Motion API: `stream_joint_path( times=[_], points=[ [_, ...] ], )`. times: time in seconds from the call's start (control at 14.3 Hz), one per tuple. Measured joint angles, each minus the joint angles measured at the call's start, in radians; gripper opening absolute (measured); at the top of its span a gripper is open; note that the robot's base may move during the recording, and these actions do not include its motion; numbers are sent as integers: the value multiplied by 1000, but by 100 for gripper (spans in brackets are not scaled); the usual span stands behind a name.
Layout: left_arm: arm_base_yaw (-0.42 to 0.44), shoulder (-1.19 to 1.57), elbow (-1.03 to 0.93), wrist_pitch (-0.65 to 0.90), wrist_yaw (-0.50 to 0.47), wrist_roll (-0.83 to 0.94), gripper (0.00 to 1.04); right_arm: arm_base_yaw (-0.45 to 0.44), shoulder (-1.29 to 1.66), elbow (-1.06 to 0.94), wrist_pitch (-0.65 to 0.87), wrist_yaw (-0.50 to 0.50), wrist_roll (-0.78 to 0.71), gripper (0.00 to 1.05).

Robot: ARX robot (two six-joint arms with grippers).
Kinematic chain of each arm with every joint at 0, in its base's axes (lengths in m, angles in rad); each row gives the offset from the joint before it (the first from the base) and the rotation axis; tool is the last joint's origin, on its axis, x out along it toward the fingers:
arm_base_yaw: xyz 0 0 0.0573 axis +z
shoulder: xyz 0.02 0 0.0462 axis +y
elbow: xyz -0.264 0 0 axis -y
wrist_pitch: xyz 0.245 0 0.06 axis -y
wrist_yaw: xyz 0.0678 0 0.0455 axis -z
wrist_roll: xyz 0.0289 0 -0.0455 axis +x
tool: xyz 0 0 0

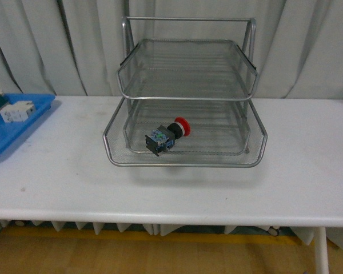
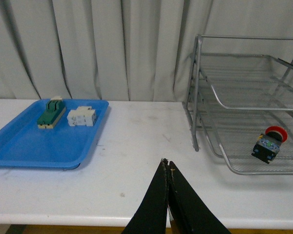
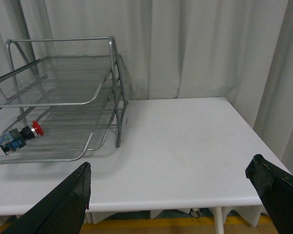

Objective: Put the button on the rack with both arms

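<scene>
One button (image 1: 167, 135): lying on its side in the bottom tier of the rack (image 1: 186, 98), near the front rim; red cap pointing back and to the right, dark blocky body facing the front
Rack: standing on the white surface (image 1: 297, 171), open side toward the robot; upper tiers showing nothing in them
Left end effector (image 2: 168, 163): hanging well up over the surface, well apart from the rack; fingers pressing together, clenched on nothing
Right end effector (image 3: 169, 168): spreading wide, released, nothing between the fingers; sitting off to the rack's right side
Task state: looking done, since the button is already resting in the rack
Handling: probably behaving as a light, stiff plastic piece; not looking fragile; the round cap seeming smooth and likely slipping or rolling under a pinch
Where to hold: the flat opposite sides of the blocky body seeming the safest; the cap a poor choice; corners possibly catching on the mesh when lifting
Blue tray (image 2: 19, 146): sitting far left, holding a green block (image 2: 51, 113) and a white connector (image 2: 81, 116); neither belonging to this job
</scene>
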Motion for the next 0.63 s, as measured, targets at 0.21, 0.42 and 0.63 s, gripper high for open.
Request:
stream_joint_path(
  times=[0.21, 0.42, 0.63],
  points=[
    [0, -102, 0, -100, 0, 0, 2, 0, 0, 0, 0, 0, 0, 98],
    [0, -187, 0, -179, 0, 0, 2, 0, 0, 0, 0, 0, 0, 98],
    [0, -254, 0, -245, 0, 0, 2, 0, 0, 0, 0, 0, 0, 98]
  ],
)
